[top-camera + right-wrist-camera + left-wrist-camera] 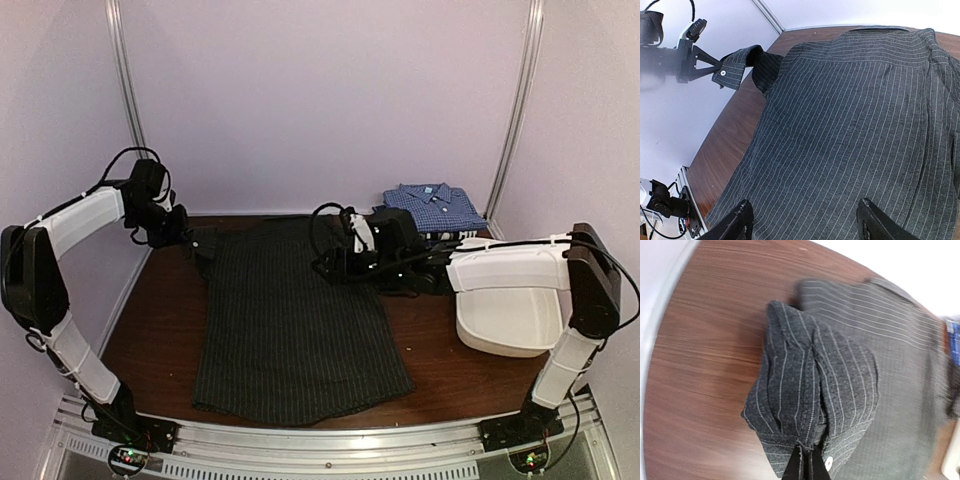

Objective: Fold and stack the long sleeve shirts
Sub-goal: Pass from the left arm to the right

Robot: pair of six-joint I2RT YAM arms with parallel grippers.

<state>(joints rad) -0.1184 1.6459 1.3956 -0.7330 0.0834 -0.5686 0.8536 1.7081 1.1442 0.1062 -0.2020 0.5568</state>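
A dark charcoal pinstriped long sleeve shirt [290,320] lies spread flat, back up, across the middle of the table. My left gripper [190,238] is at the shirt's far left corner. In the left wrist view its fingers [807,467] are shut on the sleeve cuff [810,390], which bunches above the table with a white button [828,463] beside them. The right wrist view shows that held cuff [735,70] lifted at the upper left. My right gripper [805,220] hovers open over the shirt's body [850,125], with nothing between its fingers. A folded blue checked shirt [435,208] rests at the back right.
A white oblong tub [510,320] stands at the right, under the right arm's forearm. The blue shirt lies on a darker folded item [450,237]. Bare brown table [160,320] shows left of the shirt. Walls close in at the left and back.
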